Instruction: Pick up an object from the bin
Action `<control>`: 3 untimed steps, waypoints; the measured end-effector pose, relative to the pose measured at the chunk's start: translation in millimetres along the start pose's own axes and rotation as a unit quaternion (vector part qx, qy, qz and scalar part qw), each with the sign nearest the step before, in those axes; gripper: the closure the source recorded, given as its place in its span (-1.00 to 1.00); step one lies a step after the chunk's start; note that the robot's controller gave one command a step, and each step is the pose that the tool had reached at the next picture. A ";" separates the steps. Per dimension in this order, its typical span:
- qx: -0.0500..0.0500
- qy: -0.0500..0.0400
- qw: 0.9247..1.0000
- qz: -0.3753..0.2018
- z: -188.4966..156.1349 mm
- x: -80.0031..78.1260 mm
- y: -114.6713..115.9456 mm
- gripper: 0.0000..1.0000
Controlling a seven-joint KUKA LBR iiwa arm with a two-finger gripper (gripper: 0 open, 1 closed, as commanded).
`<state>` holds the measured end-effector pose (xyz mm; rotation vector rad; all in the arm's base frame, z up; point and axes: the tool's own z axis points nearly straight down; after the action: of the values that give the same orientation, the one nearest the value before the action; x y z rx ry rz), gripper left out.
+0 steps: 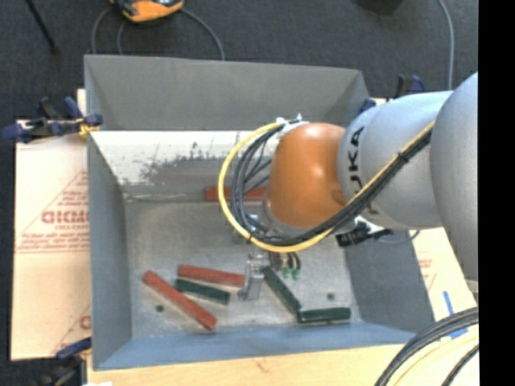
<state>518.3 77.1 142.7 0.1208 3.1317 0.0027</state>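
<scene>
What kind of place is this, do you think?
Probably a robot test station in a laboratory: a big robot arm reaches into a grey metal bin that holds a few red sticks and green sticks.

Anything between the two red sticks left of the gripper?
Yes: in the camera view a dark green stick lies between the long red stick and the shorter red stick.

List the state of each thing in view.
Long red flat bar: lying flat.
Short red flat bar: lying flat, left of pincer.
Dark green flat bar: lying flat between them.
Slanted green flat bar: lying flat, right of pincer.
Front-right green flat bar: lying flat.
Rear red flat bar: half hidden by arm.
Pincer: low in bin.
</scene>
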 end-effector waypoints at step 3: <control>0.000 0.000 1.000 0.010 61.0 -13.9 37.7 -1.00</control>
<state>535.5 113.7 81.9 0.1532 3.1305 0.0033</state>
